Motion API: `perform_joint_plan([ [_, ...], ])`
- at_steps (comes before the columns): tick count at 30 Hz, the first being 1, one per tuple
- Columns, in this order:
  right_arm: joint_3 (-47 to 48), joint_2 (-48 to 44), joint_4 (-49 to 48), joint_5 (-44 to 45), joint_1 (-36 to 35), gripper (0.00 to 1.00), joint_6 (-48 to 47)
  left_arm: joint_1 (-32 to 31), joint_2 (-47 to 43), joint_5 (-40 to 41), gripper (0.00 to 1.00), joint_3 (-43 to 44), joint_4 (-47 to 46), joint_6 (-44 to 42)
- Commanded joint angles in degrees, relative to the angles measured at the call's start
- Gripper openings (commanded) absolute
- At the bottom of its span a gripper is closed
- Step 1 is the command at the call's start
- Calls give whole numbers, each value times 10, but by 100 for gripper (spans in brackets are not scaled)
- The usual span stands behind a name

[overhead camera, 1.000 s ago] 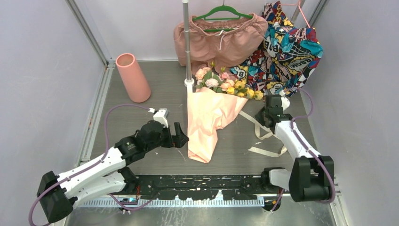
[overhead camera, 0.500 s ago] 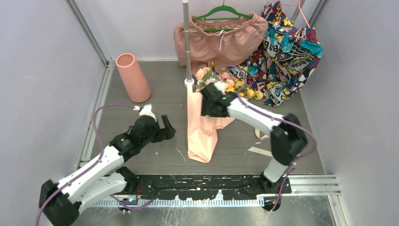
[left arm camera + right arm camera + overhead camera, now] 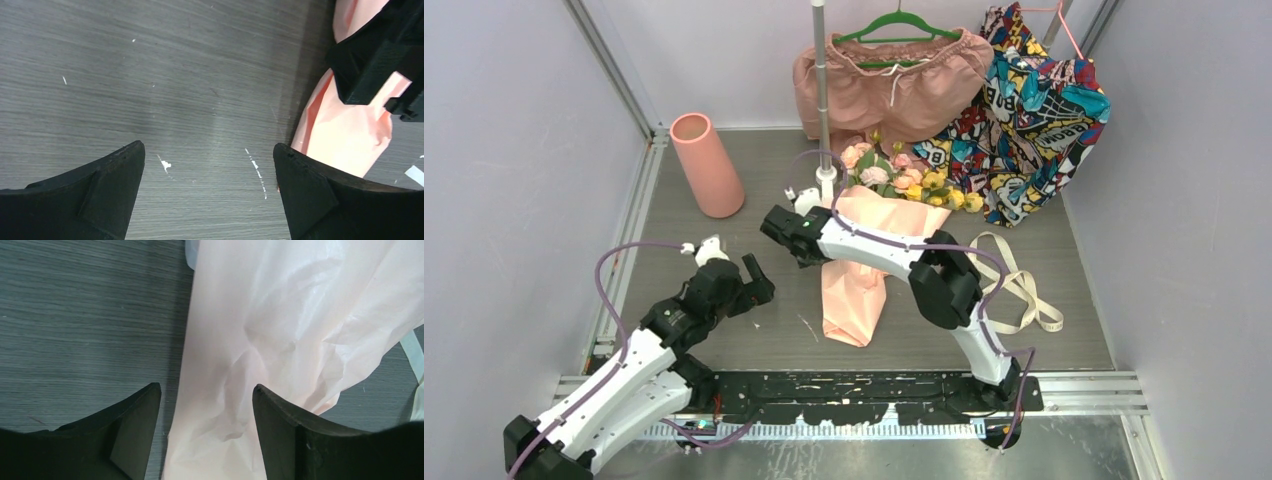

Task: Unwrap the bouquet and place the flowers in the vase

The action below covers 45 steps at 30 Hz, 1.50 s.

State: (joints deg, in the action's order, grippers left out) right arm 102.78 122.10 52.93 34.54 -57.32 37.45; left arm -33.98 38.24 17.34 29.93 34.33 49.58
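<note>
The bouquet lies in the middle of the table, its pale pink paper cone point(image 3: 854, 290) loosened and its point toward the near edge. The pink and yellow flowers point(image 3: 904, 180) stick out at the far end. The cream ribbon point(image 3: 1016, 285) lies loose on the table to the right. The salmon-pink vase point(image 3: 707, 165) stands upright at the far left. My right gripper point(image 3: 777, 224) has reached across the cone to its left edge; its open jaws point(image 3: 206, 395) straddle the crumpled paper point(image 3: 280, 315). My left gripper point(image 3: 759, 283) is open over bare table point(image 3: 209, 150), left of the paper point(image 3: 350, 135).
A thin metal pole point(image 3: 822, 90) rises just left of the flowers. Pink shorts on a green hanger point(image 3: 889, 80) and a colourful printed garment point(image 3: 1034, 110) hang at the back. Walls close in on the left and right. The rail holding the arm bases point(image 3: 854, 390) runs along the near edge.
My right arm swung from the right side of the table over the bouquet to its left edge, and its jaws opened. The ribbon now lies loose. My left arm drew back leftward.
</note>
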Motion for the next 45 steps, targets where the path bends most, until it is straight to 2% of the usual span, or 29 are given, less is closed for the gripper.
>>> perform_joint_plan([
  [1, 70, 20, 58, 86, -27, 72, 10, 4, 5, -6, 100, -10, -9, 15],
  [5, 94, 46, 82, 99, -31, 71, 12, 5, -14, -11, 100, -18, -7, 16],
  [8, 93, 57, 94, 108, -30, 60, 19, 5, -34, -11, 100, -22, 3, 14],
  [12, 76, 60, 91, 106, -30, 51, 29, 5, -54, -13, 100, -29, 5, 13],
  [14, 71, 57, 90, 103, -30, 40, 36, 5, -57, -15, 100, -30, 4, 12],
  [17, 55, 36, 85, 109, -30, 13, 50, 5, -50, -21, 100, -32, -3, 11],
  [19, 36, 13, 80, 124, -30, 2, 62, 6, -41, -28, 100, -32, -12, 10],
  [34, -164, -215, 64, 182, -31, 1, 143, 5, 23, -92, 100, -46, -108, 12],
  [39, -254, -302, 85, 192, -30, 1, 208, 5, 68, -144, 100, -34, -174, 7],
  [45, -405, -450, 93, 185, -31, 1, 323, -9, 148, -214, 100, 4, -245, 1],
])
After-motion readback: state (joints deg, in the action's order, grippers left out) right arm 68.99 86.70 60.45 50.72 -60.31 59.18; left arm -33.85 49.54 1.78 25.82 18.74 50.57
